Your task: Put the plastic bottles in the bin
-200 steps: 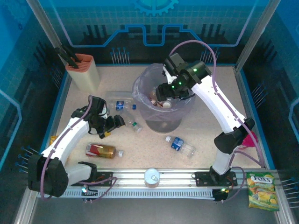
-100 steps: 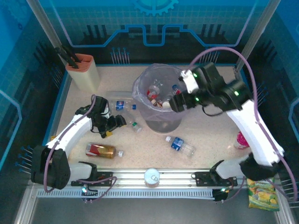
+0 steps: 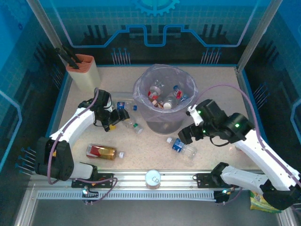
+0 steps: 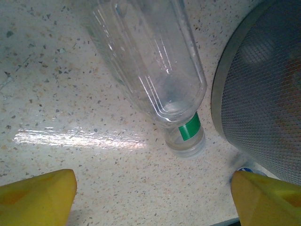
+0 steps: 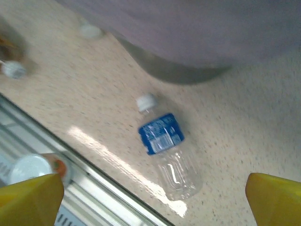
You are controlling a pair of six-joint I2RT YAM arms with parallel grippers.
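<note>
At far centre of the table [image 3: 216,94] stands the bin [image 3: 162,123], lined with a clear bag, with several bottles [image 3: 162,98] lying inside. Four more lie on the table outside it.

Left of the bin, close to its wall, is a blue-label bottle [image 3: 123,105]. Just near of that lies a green-ring bottle [image 3: 133,125], clear, on its side. The left gripper [image 3: 115,123] hovers just left of this one, jaws apart, nothing held. In the left wrist view the green-ring bottle [image 4: 155,70] has its neck end close beside the mesh wall of the bin [image 4: 263,94]; contact cannot be told. The yellow fingertips [image 4: 37,195] sit wide at the bottom corners with the bottle ahead of them, not between, and the left gripper [image 4: 153,202] is over bare table.

An amber bottle [image 3: 101,151] lies near-left, well apart from both grippers.

Near of the bin and slightly right lies a second blue-label bottle [image 3: 181,146]. The right gripper [image 3: 184,136] hangs over its body, jaws apart and empty. The right wrist view is blurred: the second blue-label bottle [image 5: 167,150] lies flat, white cap toward the bin [image 5: 188,61], with the right gripper [image 5: 150,202] spread wide above it.

A can [image 3: 153,179] stands on the near rail [image 3: 188,175]. A knife block [image 3: 83,71] is far left, and a candy bag [image 3: 257,200] is near right, partly hidden.
</note>
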